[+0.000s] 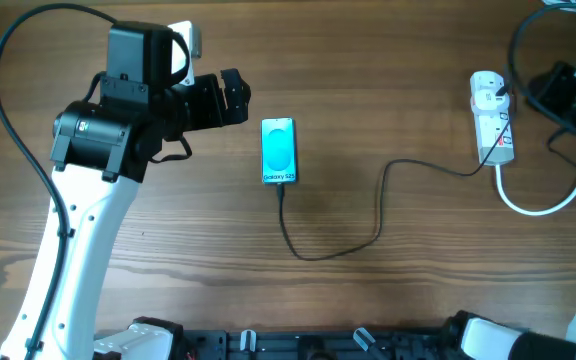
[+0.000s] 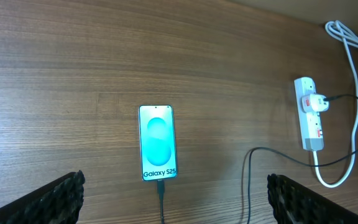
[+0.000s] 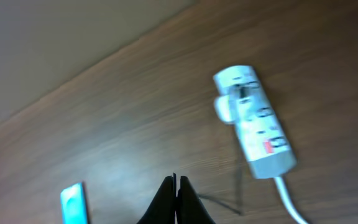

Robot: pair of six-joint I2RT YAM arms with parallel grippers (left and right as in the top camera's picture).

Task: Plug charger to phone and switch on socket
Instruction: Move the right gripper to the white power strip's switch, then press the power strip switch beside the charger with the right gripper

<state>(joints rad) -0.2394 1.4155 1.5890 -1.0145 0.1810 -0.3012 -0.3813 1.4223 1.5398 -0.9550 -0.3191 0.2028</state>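
A: Pressing the socket (image 1: 491,118) on comes next? It lies far right, and the charger (image 1: 388,200) runs from it to the lower end of the phone (image 1: 279,151) at centre.

B: I'd judge so. The right gripper (image 3: 176,177), fingers pressed together, makes a good poker: descend straight, push briefly. The left gripper (image 2: 174,198), spread wide, is best kept off the phone.

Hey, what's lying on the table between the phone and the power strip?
Only the black charger cable, looping across the bare wooden table between phone and power strip; the overhead view shows it clearest.
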